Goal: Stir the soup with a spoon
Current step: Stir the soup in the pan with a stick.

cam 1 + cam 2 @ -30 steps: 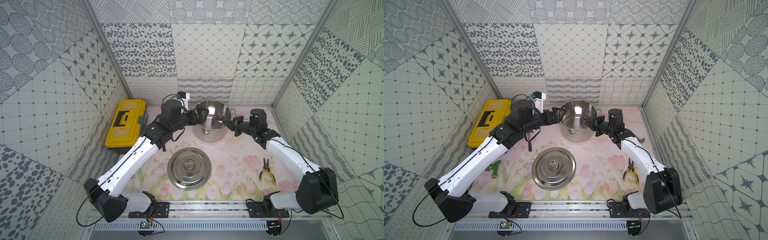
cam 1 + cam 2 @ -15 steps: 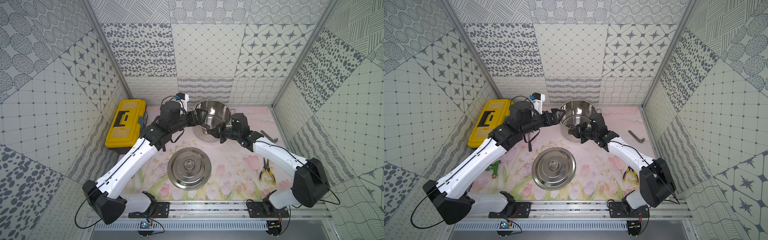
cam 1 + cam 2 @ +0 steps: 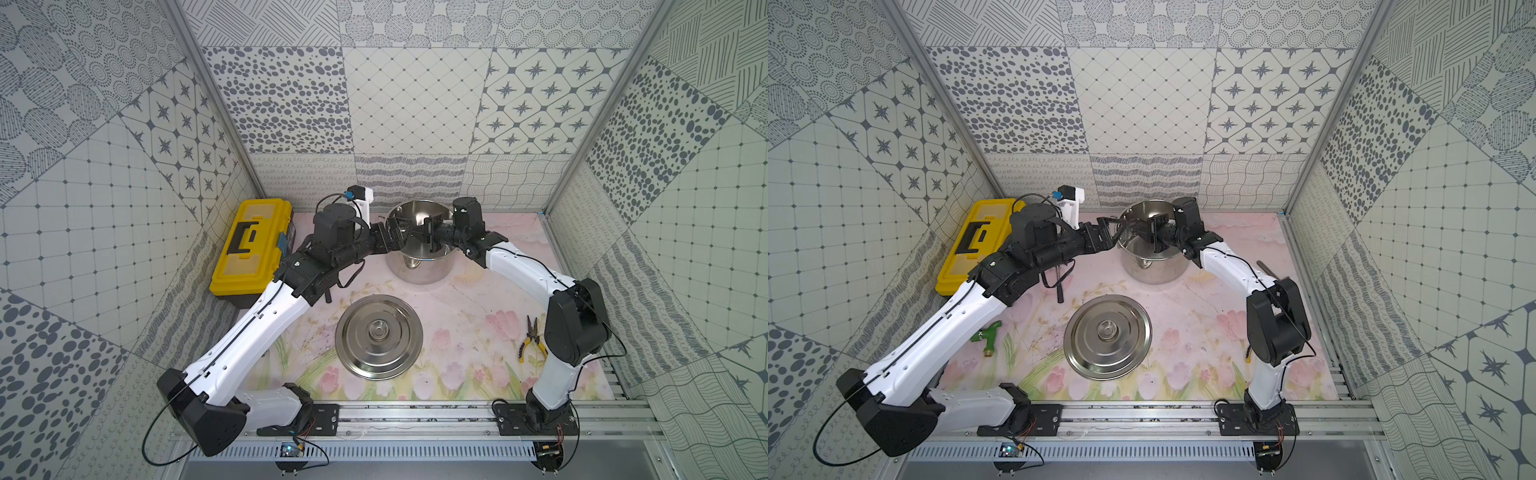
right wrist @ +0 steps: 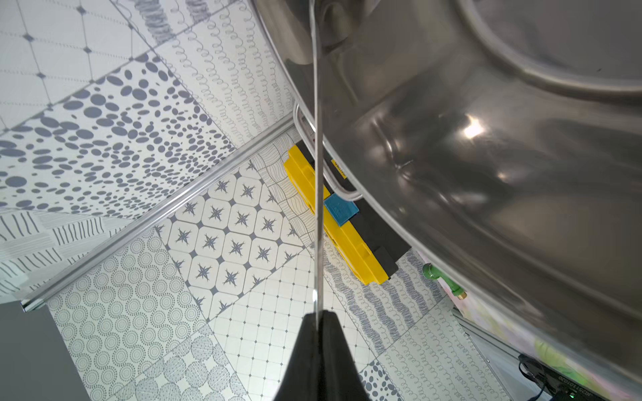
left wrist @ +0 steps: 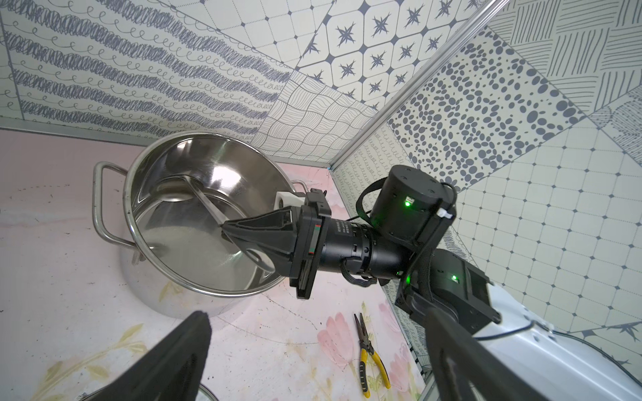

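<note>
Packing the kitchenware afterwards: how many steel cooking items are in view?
3: the pot at the back, the lid on the mat before it, the ladle reaching into the pot, gripped by the right tool. Others may be hidden.

This is a robotics lab test cell: a booth of grey-and-white patterned printed wall panels [image 3: 415, 104] framed by bare aluminium corner posts [image 3: 218, 108]. Two white-and-black robot arms, the left arm [image 3: 257, 332] and the right arm [image 3: 523, 266], are bolted to a slotted aluminium rail [image 3: 415, 415] along the edge of a pink flower-printed tabletop mat [image 3: 469, 316].
</note>
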